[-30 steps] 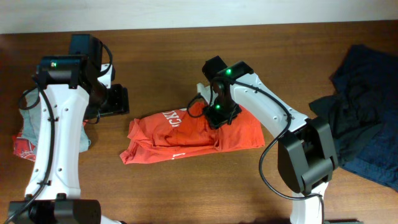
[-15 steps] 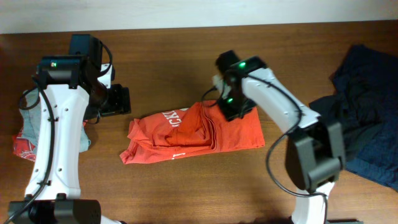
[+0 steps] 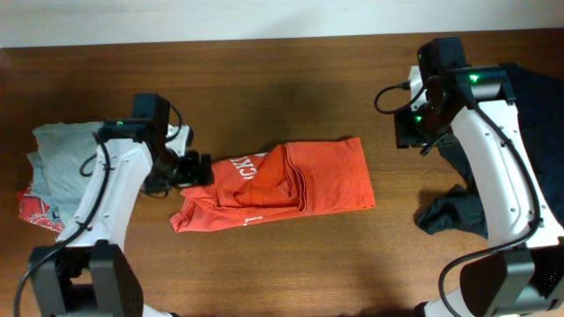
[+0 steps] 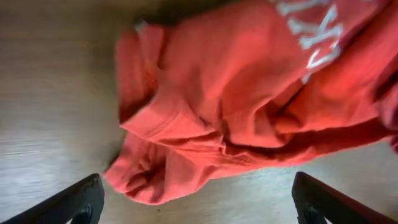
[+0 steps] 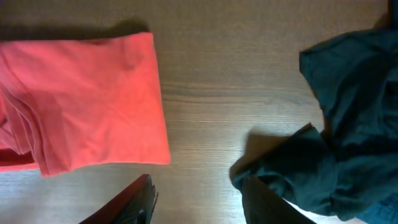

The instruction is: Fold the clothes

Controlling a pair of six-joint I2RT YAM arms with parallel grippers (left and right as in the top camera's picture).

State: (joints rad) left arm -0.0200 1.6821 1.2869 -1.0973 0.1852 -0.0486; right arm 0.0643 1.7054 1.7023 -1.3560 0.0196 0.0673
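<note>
Overhead, the right tool (image 3: 411, 130) has been withdrawn from the orange T-shirt (image 3: 300, 185) to beside the navy garment (image 3: 454, 214); it is part open and empty. The left tool (image 3: 199, 169), released wide, has been brought to the shirt's left end on the bench (image 3: 264, 79).

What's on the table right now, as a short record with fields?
Shirt: orange, partly folded, mid-table
Left gripper: open, at the shirt's left end
Right gripper: between shirt and navy garment
Left pile: grey garment on top, at the table's left edge
</note>
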